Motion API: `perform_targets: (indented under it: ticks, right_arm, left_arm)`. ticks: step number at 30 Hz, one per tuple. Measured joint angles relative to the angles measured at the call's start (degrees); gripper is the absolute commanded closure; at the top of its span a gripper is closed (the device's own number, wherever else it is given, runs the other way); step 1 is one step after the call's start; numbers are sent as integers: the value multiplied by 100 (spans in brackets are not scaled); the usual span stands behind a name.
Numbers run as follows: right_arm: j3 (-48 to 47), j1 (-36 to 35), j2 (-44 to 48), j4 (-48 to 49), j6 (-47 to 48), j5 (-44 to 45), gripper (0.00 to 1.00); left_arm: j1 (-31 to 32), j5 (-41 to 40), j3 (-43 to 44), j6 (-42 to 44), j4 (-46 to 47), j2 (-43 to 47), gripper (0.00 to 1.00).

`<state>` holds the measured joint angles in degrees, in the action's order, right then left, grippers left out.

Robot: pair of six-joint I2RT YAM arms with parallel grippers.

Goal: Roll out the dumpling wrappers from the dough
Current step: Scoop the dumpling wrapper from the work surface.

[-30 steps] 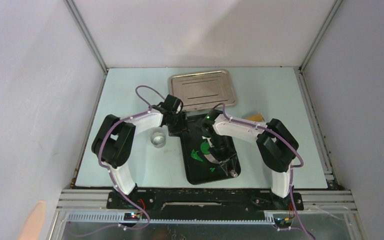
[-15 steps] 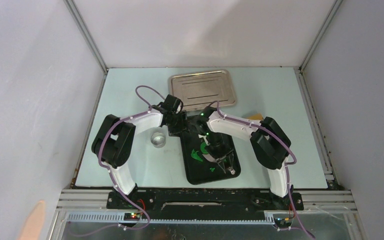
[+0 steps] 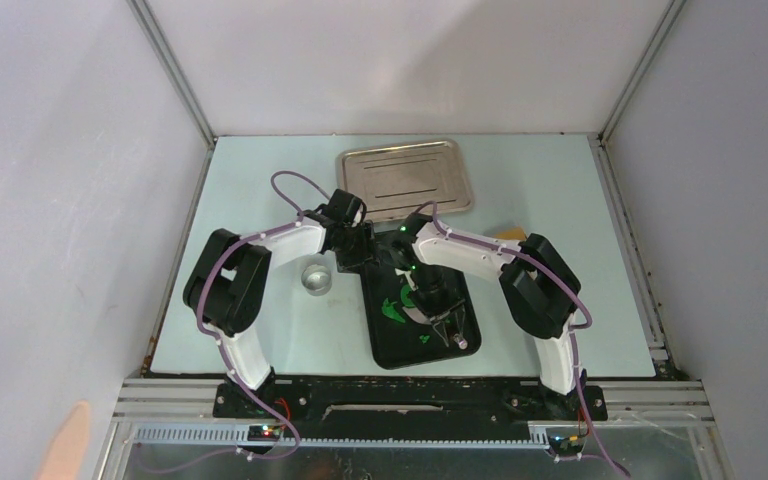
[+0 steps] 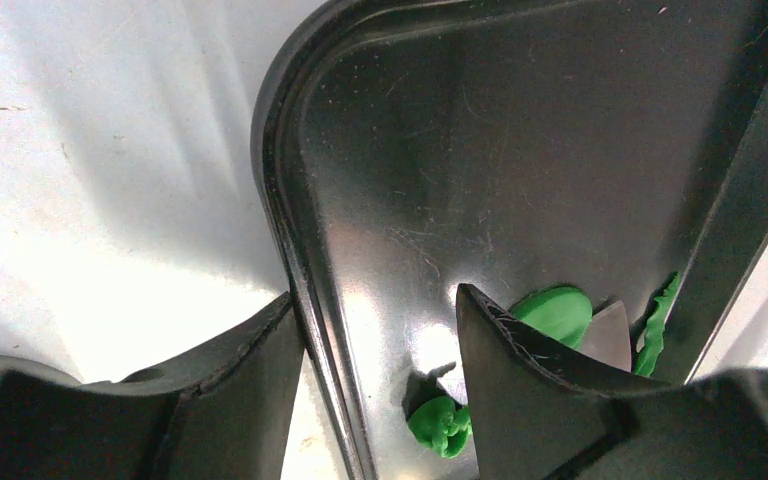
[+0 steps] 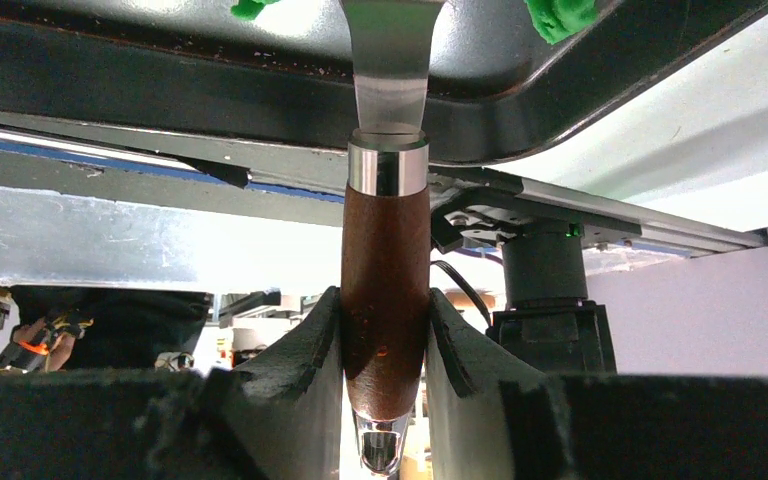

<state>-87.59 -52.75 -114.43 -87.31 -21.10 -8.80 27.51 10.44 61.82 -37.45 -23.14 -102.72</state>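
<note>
The black tray sits on the pale table, between the two arms. The green dough lies inside this tray, in a few pieces. The biggest piece is near the middle of the tray. A small bit lies closer to the near end.

The left gripper is at the far left corner of the black tray. Its jaws are open and sit over the tray's rim. One finger is outside the rim and seems to touch it. The other finger is inside the tray, with a gap between it and the rim. It holds nothing tight. In the left wrist view, a rounded green piece peeks out behind the inside finger. A little green lump lies beside that finger. I cannot tell if the rounded piece is a neat round wrapper.

The right gripper is over the near part of the black tray. Its fingers are closed tight on the brown wooden handle of a scraper. The scraper's flat metal blade reaches into the tray, with green bits on both sides of it.

A shiny silver tray lies at the far side of the table. A small round metal cup stands just left of the black tray. A tan thing shows behind the right arm, but most of it is hidden.
</note>
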Motion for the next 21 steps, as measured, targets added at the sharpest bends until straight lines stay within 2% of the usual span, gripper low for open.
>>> perform_targets:
  ticks: [21]
  right_arm:
    - [-70,11,334,306,-275,278,100]
  left_arm:
    - [0,4,0,0,7,-2,39]
